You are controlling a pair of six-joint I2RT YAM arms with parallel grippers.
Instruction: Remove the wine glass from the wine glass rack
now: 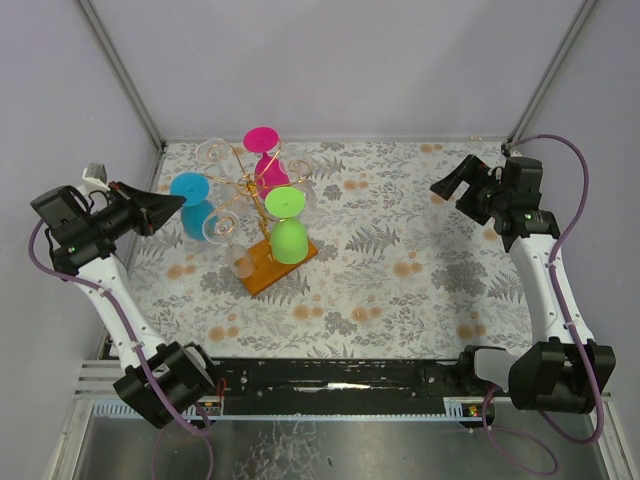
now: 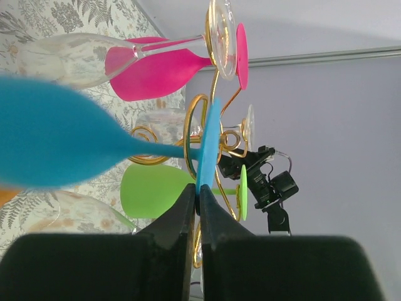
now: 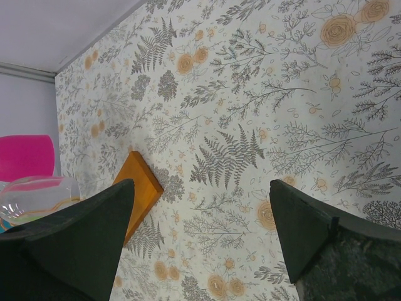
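Observation:
A blue wine glass (image 1: 190,190) hangs on the left side of the wine glass rack (image 1: 243,185), a gold wire tree on an orange-brown wooden base (image 1: 268,265). My left gripper (image 1: 168,205) is at the glass's round foot. In the left wrist view the gripper (image 2: 198,195) is shut on the lower rim of the blue foot (image 2: 208,144), with the blue bowl (image 2: 56,141) stretching left. My right gripper (image 1: 452,182) hovers at the far right, away from the rack. Its jaws (image 3: 203,207) stand open over bare cloth.
The rack also holds a pink glass (image 1: 262,140), a green glass (image 1: 288,238) and several clear ones (image 1: 220,230). A floral cloth (image 1: 400,270) covers the table. Grey walls close the back and sides. The base's corner (image 3: 139,188) shows in the right wrist view.

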